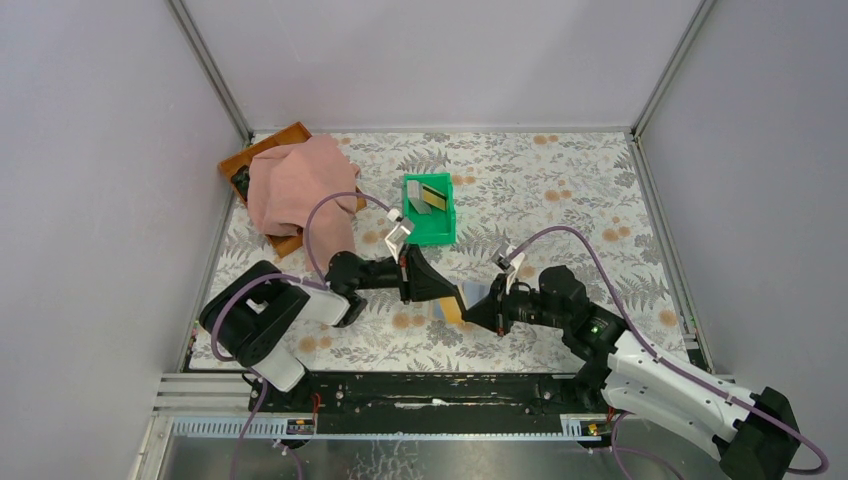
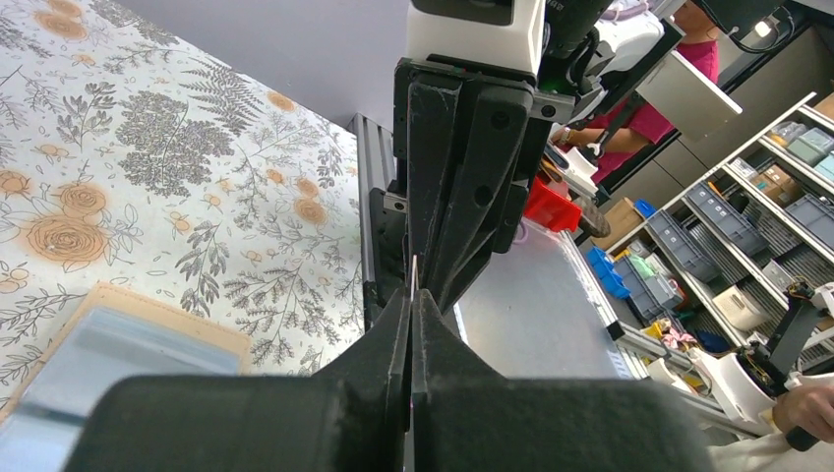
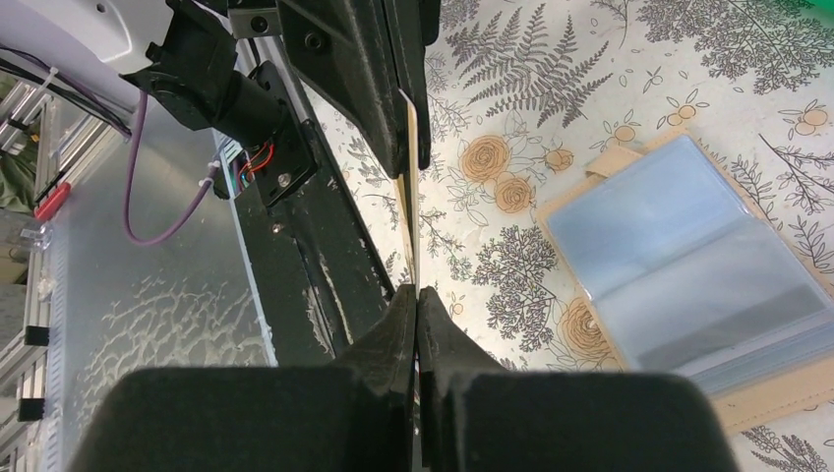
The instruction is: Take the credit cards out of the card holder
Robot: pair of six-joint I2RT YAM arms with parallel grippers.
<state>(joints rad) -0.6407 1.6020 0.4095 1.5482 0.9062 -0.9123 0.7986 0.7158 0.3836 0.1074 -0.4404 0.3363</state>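
Note:
The card holder (image 1: 478, 291) lies open on the floral table, pale blue inside with a tan edge; it also shows in the right wrist view (image 3: 688, 256) and the left wrist view (image 2: 118, 344). Just above it my two grippers meet tip to tip. My left gripper (image 1: 455, 298) and my right gripper (image 1: 470, 314) are both shut on one thin credit card, seen edge-on in the left wrist view (image 2: 414, 273) and in the right wrist view (image 3: 407, 197). Each grips an opposite end. A grey card (image 1: 413, 203) and a yellow card with a dark stripe (image 1: 434, 197) lie in the green bin (image 1: 440, 236).
A pink cloth (image 1: 295, 185) covers a wooden tray (image 1: 262, 150) at the back left. The green bin stands behind the grippers near the table's middle. Grey walls close in the table on three sides.

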